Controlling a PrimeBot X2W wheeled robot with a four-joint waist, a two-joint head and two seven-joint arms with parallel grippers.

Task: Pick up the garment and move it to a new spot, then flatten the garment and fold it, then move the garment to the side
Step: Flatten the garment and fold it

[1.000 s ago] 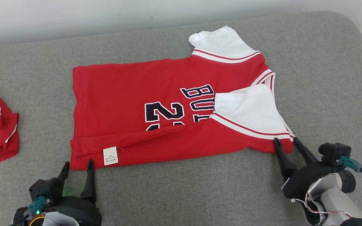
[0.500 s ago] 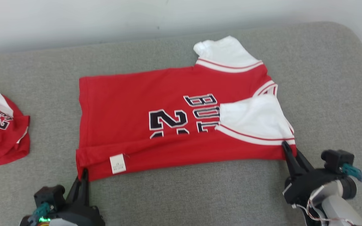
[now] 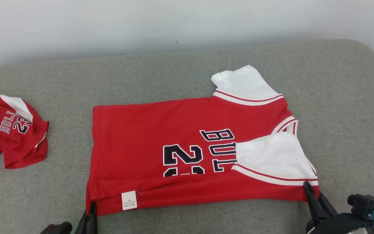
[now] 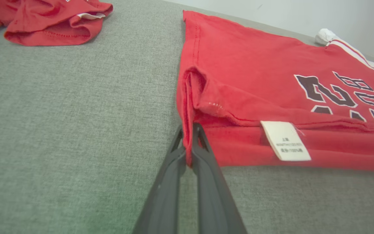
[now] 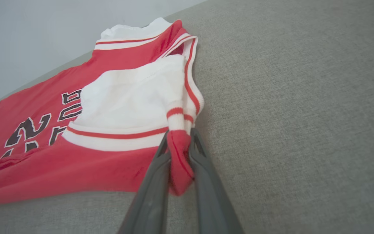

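The left gripper (image 4: 188, 131) is pinching the near hem corner of the garment (image 3: 174, 136), with its two dark fingers pressed together on a thin red fold just beside the care label (image 4: 285, 140). The right gripper (image 5: 180, 138) is pinching the opposite near corner, at the shoulder end. Its fingers are still around a thicker roll of red cloth with white and red trim, just under the white sleeve (image 5: 131, 97).

From both grippers the garment is lying away, toward the back of the grey cushion (image 3: 174, 71). Its long axis is running from left to right, so the near edge is stretching between the two grips. The hem end is nearer to the left arm and the collar end is nearer to the right arm.

I am judging that the coming move is to let go of both corners, because the grippers are starting to open. A second red garment (image 3: 15, 130) is lying crumpled well apart, on the left side.
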